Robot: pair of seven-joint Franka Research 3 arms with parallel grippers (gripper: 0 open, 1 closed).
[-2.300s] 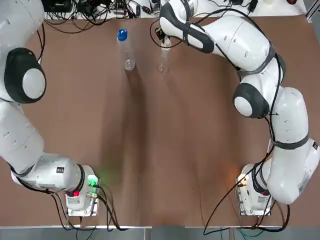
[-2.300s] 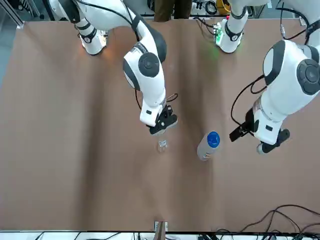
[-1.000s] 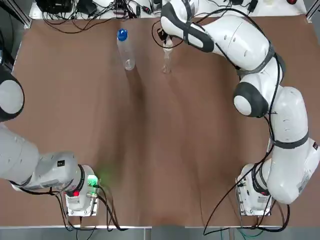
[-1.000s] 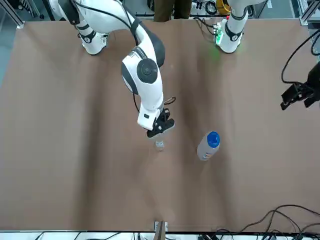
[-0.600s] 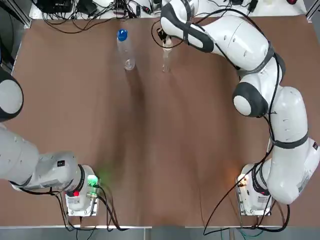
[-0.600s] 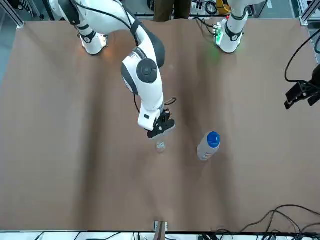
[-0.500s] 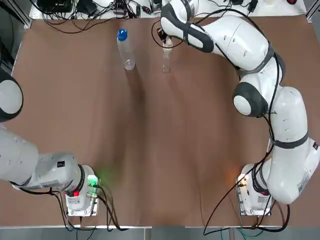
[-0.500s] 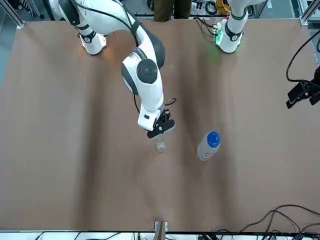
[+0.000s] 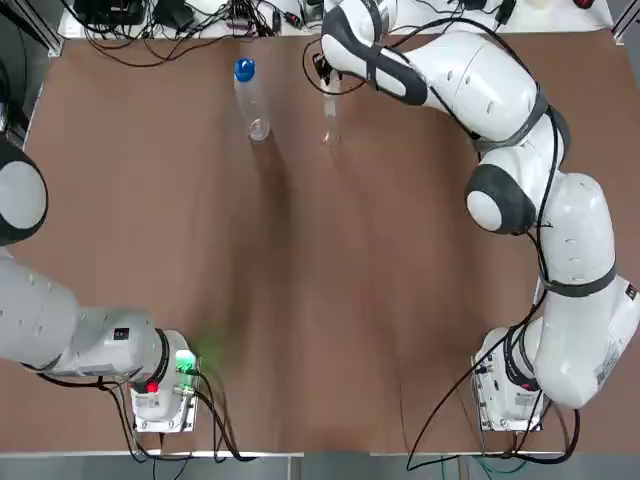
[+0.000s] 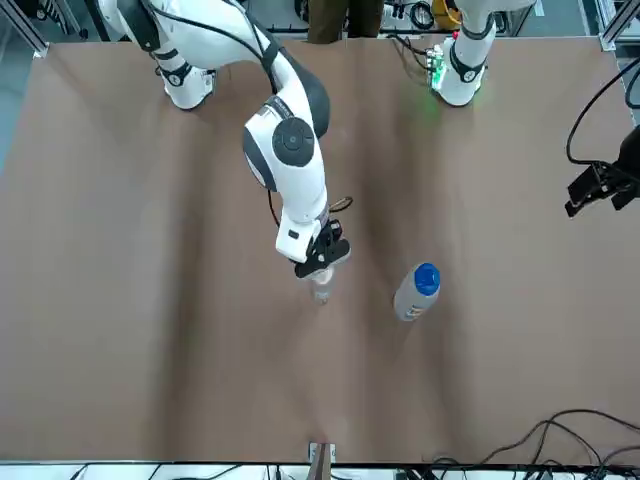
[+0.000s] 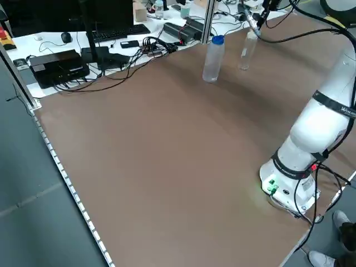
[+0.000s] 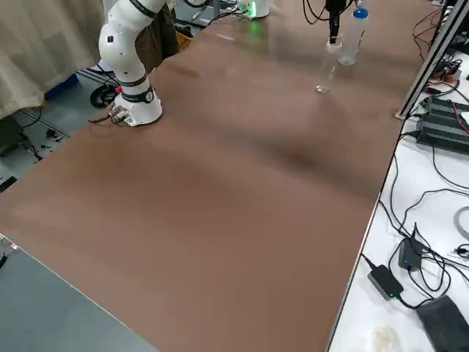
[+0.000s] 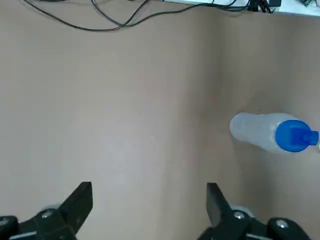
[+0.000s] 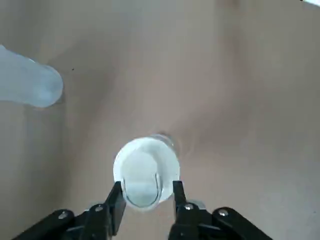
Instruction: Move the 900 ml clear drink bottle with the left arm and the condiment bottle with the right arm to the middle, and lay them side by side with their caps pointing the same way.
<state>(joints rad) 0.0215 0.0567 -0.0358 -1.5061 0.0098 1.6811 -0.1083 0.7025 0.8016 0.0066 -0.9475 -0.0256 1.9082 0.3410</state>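
Lift straight with right gripper (image 14: 146, 189) clamped atop condiment bottle (image 14: 146, 167); swing empty, wide-open left gripper (image 13: 149, 192) down onto clear drink bottle (image 13: 257, 132).

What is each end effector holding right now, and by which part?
The right end effector clamps the condiment bottle by its cap; the left end effector is open and holds nothing.

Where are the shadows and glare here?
Top view: soft dark bands trail from the drink bottle and condiment bottle toward the bases; green glow at the left base. Right wrist view: right gripper shut on the condiment bottle, its top the brightest spot. Left wrist view: even light; left gripper open beside the drink bottle.
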